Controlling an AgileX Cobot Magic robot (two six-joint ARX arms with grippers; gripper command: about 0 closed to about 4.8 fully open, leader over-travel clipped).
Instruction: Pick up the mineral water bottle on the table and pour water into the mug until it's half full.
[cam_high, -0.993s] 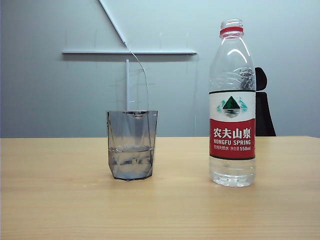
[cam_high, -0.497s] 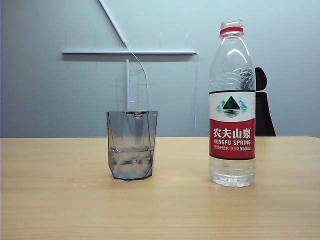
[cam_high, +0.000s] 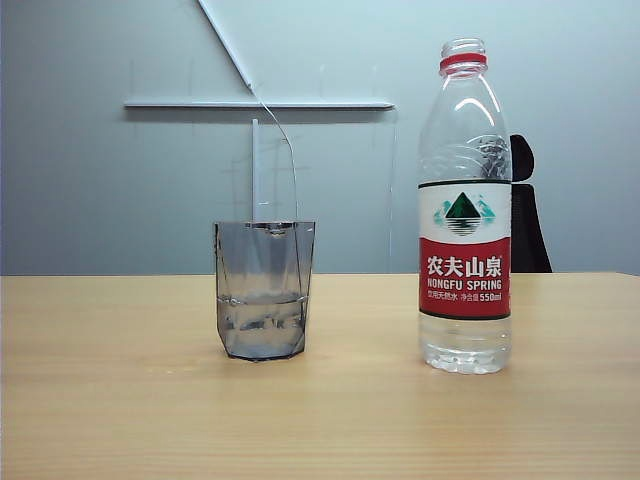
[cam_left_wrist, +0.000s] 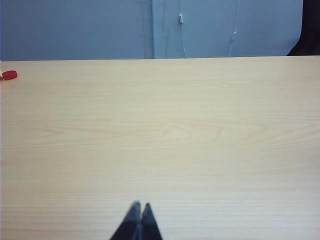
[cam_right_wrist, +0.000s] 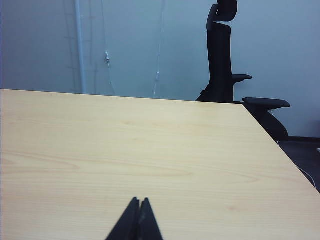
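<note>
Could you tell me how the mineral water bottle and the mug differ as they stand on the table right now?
The mineral water bottle is about twice as tall as the mug. The bottle is clear with a red-and-white label; the mug is smoky grey and unlabelled. The bottle narrows to a small uncapped neck; the mug is wide-mouthed and faceted. Both stand upright, apart, on the table and hold some water.

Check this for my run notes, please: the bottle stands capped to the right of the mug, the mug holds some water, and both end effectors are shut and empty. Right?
One slip: the mineral water bottle is uncapped; the exterior view shows its open mouth. It does stand right of the mug, which holds water. Left end effector and right end effector are shut and empty.
</note>
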